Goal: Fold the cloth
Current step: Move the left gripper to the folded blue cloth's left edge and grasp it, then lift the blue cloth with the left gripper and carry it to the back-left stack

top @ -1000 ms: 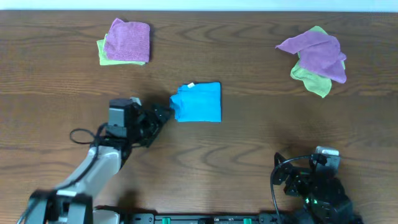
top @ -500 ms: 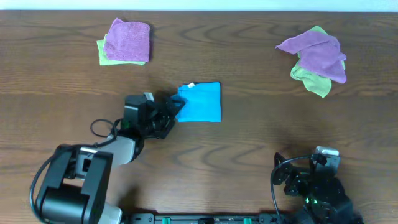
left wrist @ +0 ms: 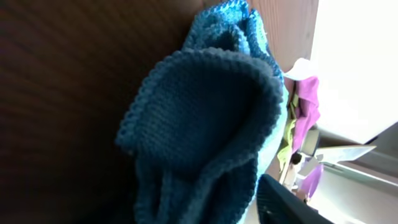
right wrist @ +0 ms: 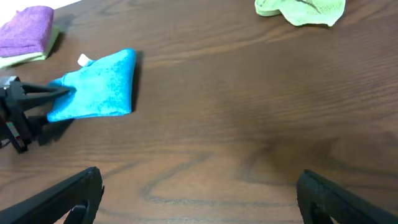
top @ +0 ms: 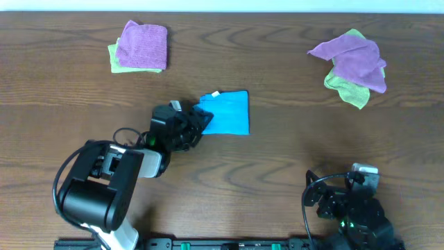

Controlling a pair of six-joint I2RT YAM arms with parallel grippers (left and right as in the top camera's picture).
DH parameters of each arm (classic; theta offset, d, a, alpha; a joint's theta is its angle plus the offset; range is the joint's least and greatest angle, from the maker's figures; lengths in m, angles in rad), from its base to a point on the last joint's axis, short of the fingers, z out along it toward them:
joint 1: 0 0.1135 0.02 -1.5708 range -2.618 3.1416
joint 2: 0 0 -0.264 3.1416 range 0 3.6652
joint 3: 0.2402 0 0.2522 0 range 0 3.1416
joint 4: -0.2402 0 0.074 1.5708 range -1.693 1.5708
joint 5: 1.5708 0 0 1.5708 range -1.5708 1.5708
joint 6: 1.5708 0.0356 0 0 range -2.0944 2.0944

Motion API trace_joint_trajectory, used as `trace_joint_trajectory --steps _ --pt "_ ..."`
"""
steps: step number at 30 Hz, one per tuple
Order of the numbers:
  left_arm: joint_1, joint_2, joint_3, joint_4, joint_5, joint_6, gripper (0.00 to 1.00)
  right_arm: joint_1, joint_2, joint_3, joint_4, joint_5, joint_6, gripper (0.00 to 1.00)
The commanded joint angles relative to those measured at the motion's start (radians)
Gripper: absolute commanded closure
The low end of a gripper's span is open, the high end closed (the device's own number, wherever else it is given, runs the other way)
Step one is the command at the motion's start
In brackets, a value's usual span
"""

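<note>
The sky-blue cloth (top: 227, 112) lies folded near the table's middle, with its small white tag (top: 215, 94) at the far left corner. It also shows in the right wrist view (right wrist: 99, 87). My left gripper (top: 196, 121) is at the cloth's left edge, and the right wrist view shows its fingers (right wrist: 59, 93) still partly open, closing on that edge. In the left wrist view the bunched cloth (left wrist: 211, 124) fills the frame between the jaws (left wrist: 205, 211). My right gripper (top: 345, 194) rests at the front right, open and empty (right wrist: 199, 186), far from the cloth.
A folded purple cloth on a light green one (top: 139, 47) lies at the back left and also shows in the right wrist view (right wrist: 28, 31). A crumpled pile of purple and light green cloths (top: 350, 66) lies at the back right.
My left gripper has moved right, up to the cloth's left edge. The cloth has shifted slightly right and its left edge has bunched up. The right arm has not moved.
</note>
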Motion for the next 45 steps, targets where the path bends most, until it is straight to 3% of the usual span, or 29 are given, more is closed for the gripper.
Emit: trace_joint_trajectory --steps 1,4,6,7,17,24,29,32,45 --pt "-0.014 0.088 -0.031 -0.017 -0.072 0.042 0.53 -0.007 -0.006 -0.002 -0.004 0.014 0.016 0.01" --pt "-0.016 0.111 -0.024 0.001 -0.070 0.095 0.70 -0.007 -0.006 -0.002 -0.004 0.014 0.016 0.01" --pt "-0.016 0.124 -0.018 0.007 -0.066 0.127 0.91 -0.007 -0.006 -0.002 -0.004 0.014 0.016 0.01" --pt "-0.016 0.127 -0.013 0.009 -0.065 0.141 0.94 -0.007 -0.006 -0.002 -0.004 0.014 0.016 0.01" --pt "0.049 0.060 0.241 -0.059 0.148 0.200 0.94 -0.007 -0.006 -0.002 -0.004 0.014 0.016 0.01" --pt "0.134 0.010 0.602 -0.422 0.176 0.214 0.94 -0.007 -0.006 -0.002 -0.004 0.014 0.016 0.01" --pt "0.191 0.014 0.880 -0.743 0.109 0.342 0.94 -0.007 -0.006 -0.002 -0.004 0.014 0.016 0.01" --pt "0.217 0.026 0.984 -0.855 0.053 0.411 0.94 -0.007 -0.006 -0.002 -0.004 0.014 0.016 0.01" --pt "0.343 0.243 1.230 -0.877 0.072 0.440 0.94 -0.007 -0.006 -0.002 -0.004 0.014 0.016 0.01"
